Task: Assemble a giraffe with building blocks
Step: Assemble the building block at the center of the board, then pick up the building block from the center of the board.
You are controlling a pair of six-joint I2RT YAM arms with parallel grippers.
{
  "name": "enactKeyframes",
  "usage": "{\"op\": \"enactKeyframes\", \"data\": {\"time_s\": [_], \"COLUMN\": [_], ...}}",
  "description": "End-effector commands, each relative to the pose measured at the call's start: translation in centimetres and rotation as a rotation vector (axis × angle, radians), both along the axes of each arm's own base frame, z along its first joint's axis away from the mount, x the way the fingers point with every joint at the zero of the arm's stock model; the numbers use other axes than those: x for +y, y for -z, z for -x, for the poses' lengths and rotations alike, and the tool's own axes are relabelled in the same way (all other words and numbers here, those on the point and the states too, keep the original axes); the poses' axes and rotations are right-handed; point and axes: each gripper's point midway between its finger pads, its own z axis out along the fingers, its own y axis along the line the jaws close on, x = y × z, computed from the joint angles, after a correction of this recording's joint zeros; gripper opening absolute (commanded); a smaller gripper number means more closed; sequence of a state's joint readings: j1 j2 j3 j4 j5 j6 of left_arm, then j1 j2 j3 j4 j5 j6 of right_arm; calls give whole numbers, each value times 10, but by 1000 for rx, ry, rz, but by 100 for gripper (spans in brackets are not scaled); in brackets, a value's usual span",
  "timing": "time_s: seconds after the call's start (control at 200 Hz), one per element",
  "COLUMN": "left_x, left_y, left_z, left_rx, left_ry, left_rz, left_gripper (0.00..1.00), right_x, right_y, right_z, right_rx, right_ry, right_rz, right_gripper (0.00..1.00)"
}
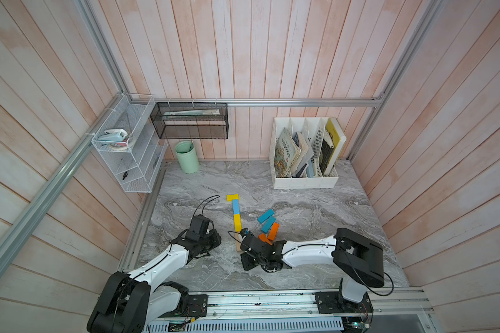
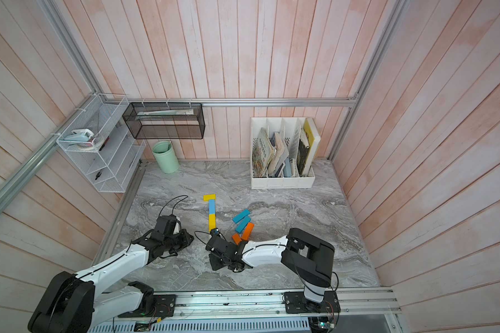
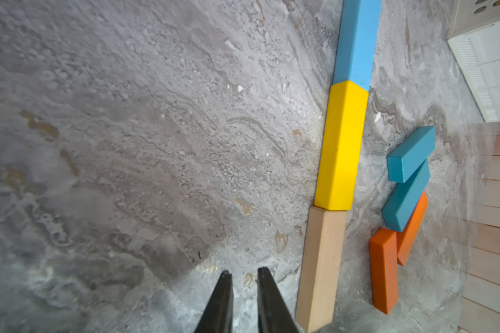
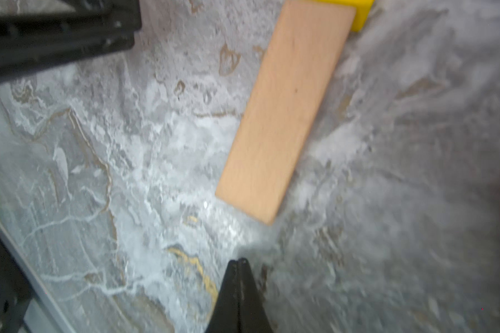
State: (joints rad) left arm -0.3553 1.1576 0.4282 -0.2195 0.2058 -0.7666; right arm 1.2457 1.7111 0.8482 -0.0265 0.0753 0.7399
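Wrist views: left jaws slightly apart, right jaws pressed together, both empty.

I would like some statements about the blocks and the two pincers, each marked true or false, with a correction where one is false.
1. The tan block touches one end of the yellow block, in one line. True.
2. The right pincer holds an orange block. False: it is shut on nothing, near the tan block.
3. Two orange blocks lie beside two teal blocks, apart from the line. True.
4. The left pincer grips the tan block. False: its jaws stand slightly apart with nothing between them, beside that block.
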Motion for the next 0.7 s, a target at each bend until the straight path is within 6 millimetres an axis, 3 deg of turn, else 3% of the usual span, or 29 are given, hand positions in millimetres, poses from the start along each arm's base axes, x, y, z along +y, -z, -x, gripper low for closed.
{"op": "enactKeyframes", "data": {"time_s": [0.0, 0.035, 0.105, 0.14, 0.23, 0.35, 0.53, 0.695], "left_x": [-3, -4, -7, -9, -13, -14, -14, -16], "left_y": [1, 1, 0, -1, -2, -4, -6, -8], "left_z": [1, 1, 1, 1, 1, 0, -1, -1], "left_rx": [-10, -14, -20, -24, -28, -35, -44, -48], "left_ry": [12, 13, 18, 19, 24, 31, 35, 42], "left_rz": [24, 32, 58, 72, 96, 100, 96, 108], "left_gripper": [24, 25, 35, 37, 37, 37, 37, 36], "right_x": [-24, -36, -61, -73, -103, -124, -126, -123], "right_y": [-26, -36, -59, -67, -79, -71, -68, -56], "right_z": [-3, -9, -25, -34, -60, -79, -102, -143], "right_rx": [-61, -98, -185, -206, -204, -102, -83, -19], "right_ry": [93, 126, 175, 190, 219, 195, 186, 245], "right_rz": [-11, -3, 32, 56, 95, 93, 127, 110], "right_gripper": [0, 1, 36, 44, 48, 48, 57, 60]}}
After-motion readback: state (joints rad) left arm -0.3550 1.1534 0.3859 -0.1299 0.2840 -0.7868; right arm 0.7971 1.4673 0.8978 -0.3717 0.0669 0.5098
